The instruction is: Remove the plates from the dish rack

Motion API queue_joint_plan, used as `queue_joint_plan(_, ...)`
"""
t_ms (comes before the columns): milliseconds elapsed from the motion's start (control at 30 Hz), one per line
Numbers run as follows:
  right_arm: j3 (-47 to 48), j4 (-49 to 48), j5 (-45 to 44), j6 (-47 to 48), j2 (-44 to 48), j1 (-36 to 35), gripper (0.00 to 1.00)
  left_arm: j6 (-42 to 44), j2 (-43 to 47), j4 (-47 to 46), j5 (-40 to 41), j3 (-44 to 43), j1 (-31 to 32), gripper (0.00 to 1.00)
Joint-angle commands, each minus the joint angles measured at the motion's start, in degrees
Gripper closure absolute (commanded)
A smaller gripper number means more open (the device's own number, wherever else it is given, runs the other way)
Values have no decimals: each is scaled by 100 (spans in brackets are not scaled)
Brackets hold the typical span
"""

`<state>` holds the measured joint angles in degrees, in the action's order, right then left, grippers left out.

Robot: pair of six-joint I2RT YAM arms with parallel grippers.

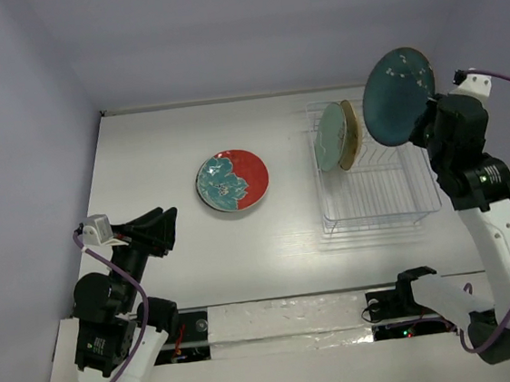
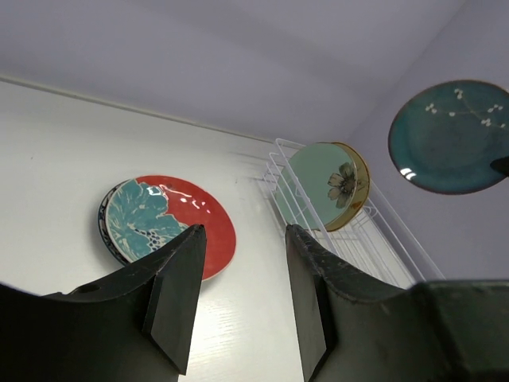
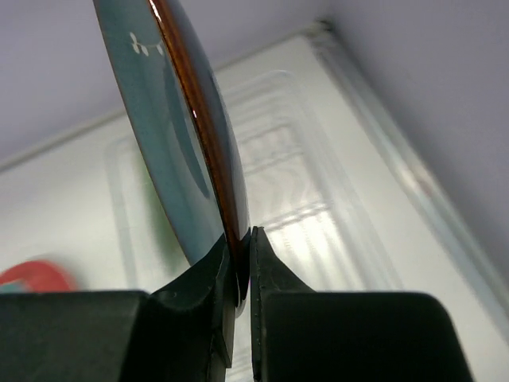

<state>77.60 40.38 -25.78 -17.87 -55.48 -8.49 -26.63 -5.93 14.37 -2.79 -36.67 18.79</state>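
Top external: pinches dark teal plate [image 1: 398, 96] by rim in right gripper [image 3: 238, 248], raised to clear dish rack [image 1: 381, 198] tines, with left gripper [image 2: 242, 240] spread.

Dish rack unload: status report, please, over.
Right end effector shut on dark teal plate, held above dish rack. Left end effector open, empty. Mint green plate and tan plate standing in rack. Nothing blocking.

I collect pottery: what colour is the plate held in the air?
The plate is dark teal with small white blossoms, clearest in the left wrist view.
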Motion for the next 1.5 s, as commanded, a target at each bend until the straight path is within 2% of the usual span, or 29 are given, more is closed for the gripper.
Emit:
queue_joint_plan(0,-130,-1918,1809,-875,319,-442,100,27,-118,-312,32,-34,46,59)
queue_joint_plan(67,-298,-2470,2267,-1218,161,-932,100,9,-153,-295,50,-42,46,59)
queue_joint_plan(200,-439,-3220,2507,-1588,-611,-1863,100,0,-224,-277,103,-34,46,59)
queue_joint_plan(333,-545,-4221,3052,-2210,-1525,-2270,100,-35,-233,-224,217,-51,46,59)
queue_joint_plan(533,-176,-4583,3088,-2475,-2931,-2797,100,-44,-285,-224,226,-51,46,59)
queue_joint_plan(733,-78,-4916,3026,-2800,-3959,-3044,100,-44,-417,-215,226,-51,46,59)
queue_joint_plan(1067,-596,-5638,3088,-3311,-4541,-3044,100,-44,-470,-215,217,-51,46,59)
queue_joint_plan(1167,-807,-5716,3079,-3355,-4612,-3044,94,-44,-488,-224,226,-60,46,59)
queue_joint_plan(1300,-1028,-5752,3219,-3355,-4761,-3044,76,-44,-479,-216,226,-51,46,59)
queue_joint_plan(1467,-1221,-5656,3281,-3224,-4849,-3044,66,-53,-470,-224,226,-42,46,59)
